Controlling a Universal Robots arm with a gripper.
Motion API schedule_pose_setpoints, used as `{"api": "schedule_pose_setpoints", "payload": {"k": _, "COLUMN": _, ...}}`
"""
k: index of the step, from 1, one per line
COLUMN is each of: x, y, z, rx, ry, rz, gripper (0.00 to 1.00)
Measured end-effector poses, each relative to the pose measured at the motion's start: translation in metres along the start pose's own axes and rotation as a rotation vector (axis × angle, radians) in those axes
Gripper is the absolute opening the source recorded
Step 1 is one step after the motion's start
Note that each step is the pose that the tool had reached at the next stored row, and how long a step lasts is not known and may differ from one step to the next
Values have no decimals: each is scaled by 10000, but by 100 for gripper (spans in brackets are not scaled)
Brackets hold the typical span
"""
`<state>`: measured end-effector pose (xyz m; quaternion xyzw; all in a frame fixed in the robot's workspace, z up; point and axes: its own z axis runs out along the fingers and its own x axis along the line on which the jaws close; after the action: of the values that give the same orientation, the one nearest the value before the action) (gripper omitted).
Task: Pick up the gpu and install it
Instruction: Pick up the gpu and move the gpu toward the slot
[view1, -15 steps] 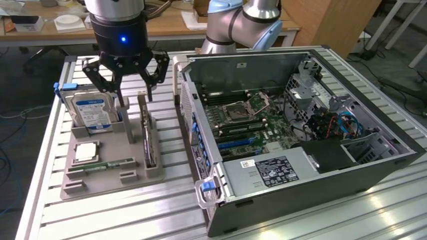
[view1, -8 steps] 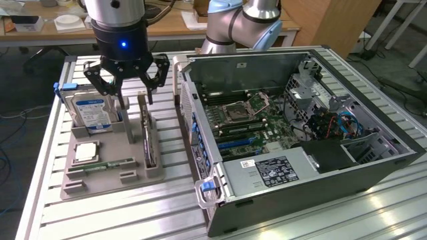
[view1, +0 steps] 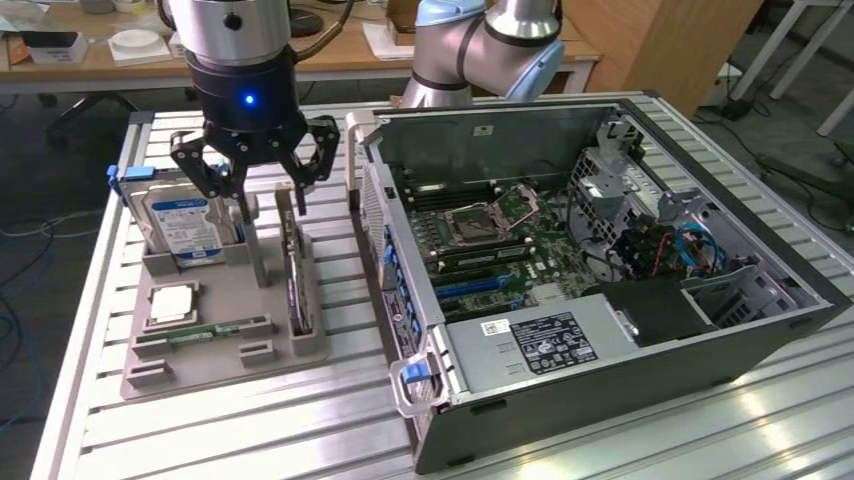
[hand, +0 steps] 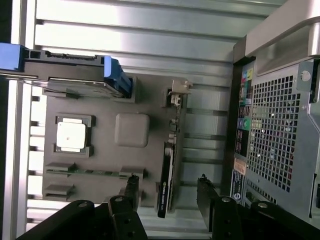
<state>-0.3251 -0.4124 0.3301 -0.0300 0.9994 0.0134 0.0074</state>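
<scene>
**Slatted metal table (view1: 267, 430): open end effector (view1: 260, 190) over the gpu (view1: 296, 275)**

A grey holder (view1: 254, 290) on the table keeps the gpu standing on edge in a slot, between the hard drive (view1: 187, 225) and the open computer case (view1: 441, 150). The end effector hangs above it, jaws spread wide and gripping nothing. In the wrist view, one finger lies to either side of the card. For a good grasp, I judge the thin card should sit centred between the fingers, with a straight descent clear of the hard drive.
</scene>
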Motion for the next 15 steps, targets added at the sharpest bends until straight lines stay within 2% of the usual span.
{"api": "schedule_pose_setpoints", "payload": {"k": 15, "x": 3, "y": -10, "z": 156, "rx": 0, "ry": -1, "rz": 40, "gripper": 59}}
